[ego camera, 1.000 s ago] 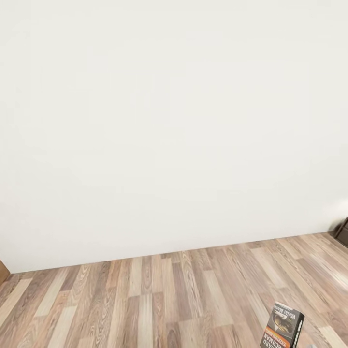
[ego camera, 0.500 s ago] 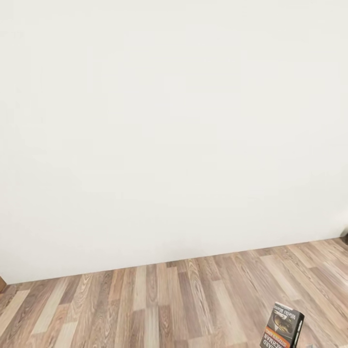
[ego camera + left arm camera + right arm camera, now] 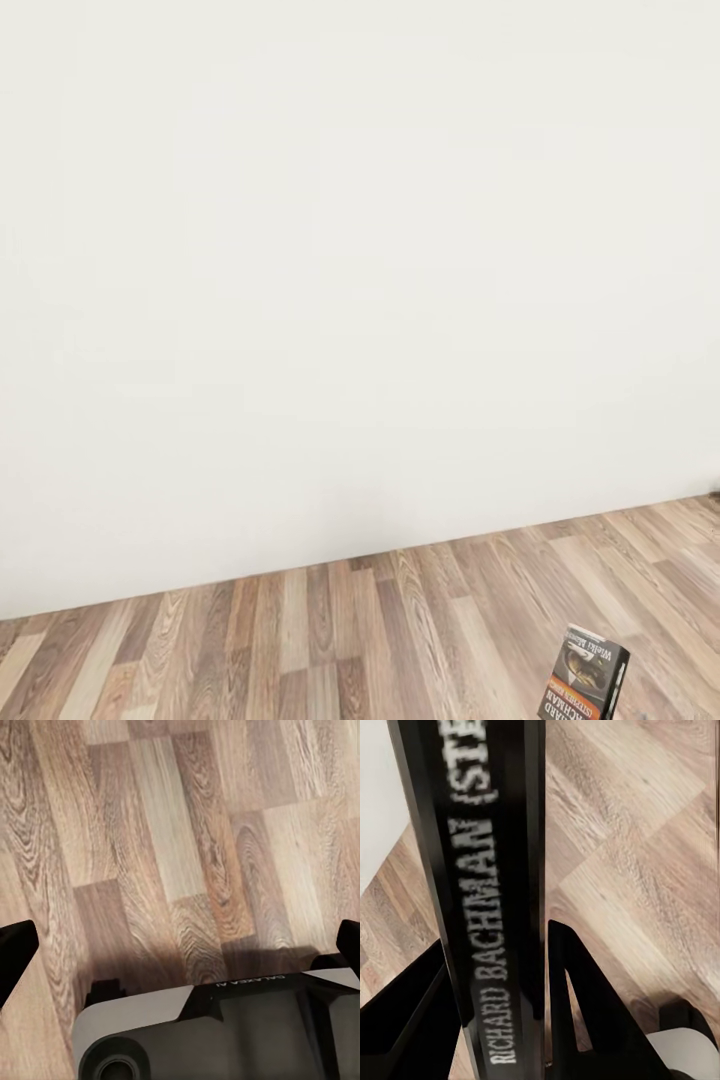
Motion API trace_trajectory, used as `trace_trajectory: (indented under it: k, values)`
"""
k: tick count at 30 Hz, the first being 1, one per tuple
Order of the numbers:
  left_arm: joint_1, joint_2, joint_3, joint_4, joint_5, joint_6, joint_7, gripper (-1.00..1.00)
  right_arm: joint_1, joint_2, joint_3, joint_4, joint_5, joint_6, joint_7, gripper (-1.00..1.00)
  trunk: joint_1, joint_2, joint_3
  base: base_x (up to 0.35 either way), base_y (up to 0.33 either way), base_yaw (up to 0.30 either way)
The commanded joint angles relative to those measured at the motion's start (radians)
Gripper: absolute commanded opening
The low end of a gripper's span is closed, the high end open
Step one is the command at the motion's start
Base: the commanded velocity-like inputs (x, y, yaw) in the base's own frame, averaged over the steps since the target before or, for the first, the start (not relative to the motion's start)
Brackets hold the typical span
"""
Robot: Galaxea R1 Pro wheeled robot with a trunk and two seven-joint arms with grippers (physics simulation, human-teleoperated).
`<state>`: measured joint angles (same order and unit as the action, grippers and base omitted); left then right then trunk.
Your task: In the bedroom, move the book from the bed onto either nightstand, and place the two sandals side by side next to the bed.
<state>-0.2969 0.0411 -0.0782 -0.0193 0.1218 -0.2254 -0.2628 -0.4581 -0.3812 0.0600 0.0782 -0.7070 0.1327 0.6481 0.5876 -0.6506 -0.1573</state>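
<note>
One book (image 3: 487, 892) clamped spine-out in right gripper (image 3: 502, 1020), left gripper (image 3: 180, 945) spread empty over floor (image 3: 400, 640); mid-carry, nightstand needs finding next

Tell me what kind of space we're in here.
Indoors, likely a sparsely furnished room in a home: a plain white wall meets a wood-plank floor. The right gripper holds a paperback book with "RICHARD BACHMAN" on its spine. No furniture confirms which room.
</note>
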Motion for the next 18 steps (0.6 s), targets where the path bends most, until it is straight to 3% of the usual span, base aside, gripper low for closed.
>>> trace_trajectory:
  k: [1, 8, 18]
  values:
    - [-0.001, 0.001, -0.008, 0.001, 0.011, -0.003, -0.004, 1.0, -0.002, 0.0, 0.006, 0.003, -0.011, 0.005, 0.005, -1.0, 0.0, -0.001, -0.002, 0.045, 0.042, -0.249]
    - [-0.001, 0.002, -0.008, 0.001, 0.01, -0.003, -0.004, 1.0, -0.002, 0.0, 0.006, 0.003, -0.011, 0.005, 0.005, -1.0, 0.0, -0.001, -0.002, 0.061, 0.014, -0.17]
    - [-0.001, 0.002, -0.007, -0.001, 0.012, -0.003, -0.004, 1.0, -0.002, 0.0, 0.006, 0.004, -0.011, 0.005, 0.005, -1.0, 0.0, -0.001, -0.002, 0.297, 0.001, -0.013]
